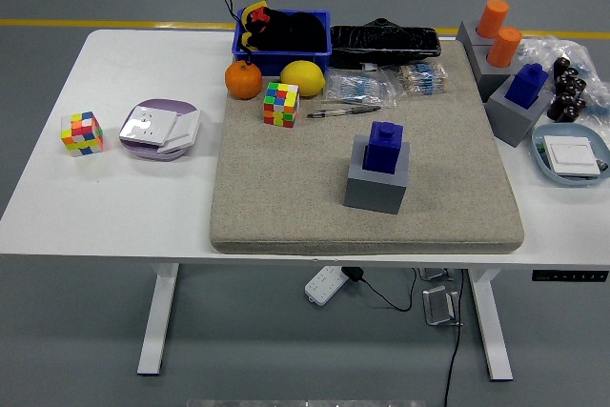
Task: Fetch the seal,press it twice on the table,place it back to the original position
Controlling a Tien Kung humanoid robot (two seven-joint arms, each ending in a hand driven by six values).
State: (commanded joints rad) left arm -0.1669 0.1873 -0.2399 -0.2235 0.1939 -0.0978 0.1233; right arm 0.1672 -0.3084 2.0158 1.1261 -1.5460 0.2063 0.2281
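One blue seal [385, 147] sits upright in its grey holder [377, 183] on the beige mat [286, 188] (4 o'clock from the cube [281, 104]); no robot hand visible, state unknowable.

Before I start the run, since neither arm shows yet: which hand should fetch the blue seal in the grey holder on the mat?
Probably the right. The blue seal stands in its grey holder right of the mat's middle, nearer the right arm's side.
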